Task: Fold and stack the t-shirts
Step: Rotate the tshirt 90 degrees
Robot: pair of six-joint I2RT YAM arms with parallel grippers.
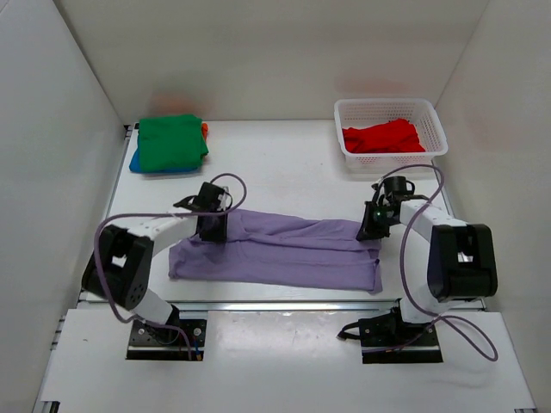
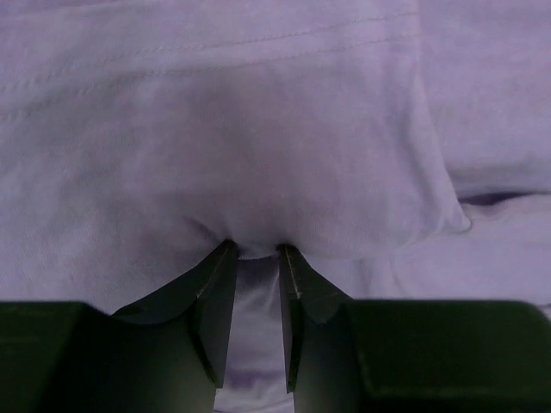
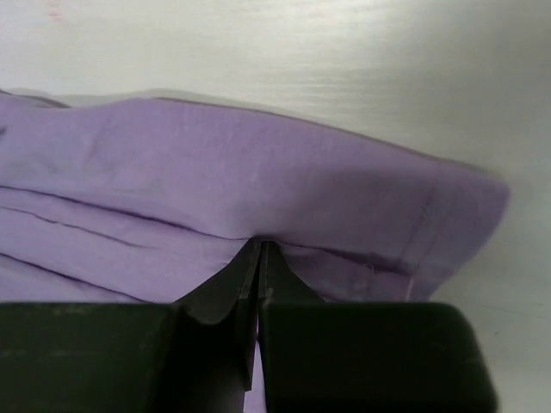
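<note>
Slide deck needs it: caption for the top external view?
Left gripper and right gripper pinch folded lavender t-shirt; green t-shirt stacked far-left, red t-shirt in white mesh basket.

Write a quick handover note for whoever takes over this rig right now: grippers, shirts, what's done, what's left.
Left gripper: closed on a bunched pinch of the lavender t-shirt, near its left end.
Right gripper: shut on that shirt's far edge, right end.
The shirt lies on the table as a long folded band.
Done: green t-shirt stacked on blue t-shirt, far left; orange t-shirt peeks out beside them.
Left: finish and stack the lavender; then the red t-shirt in the white mesh basket.
</note>
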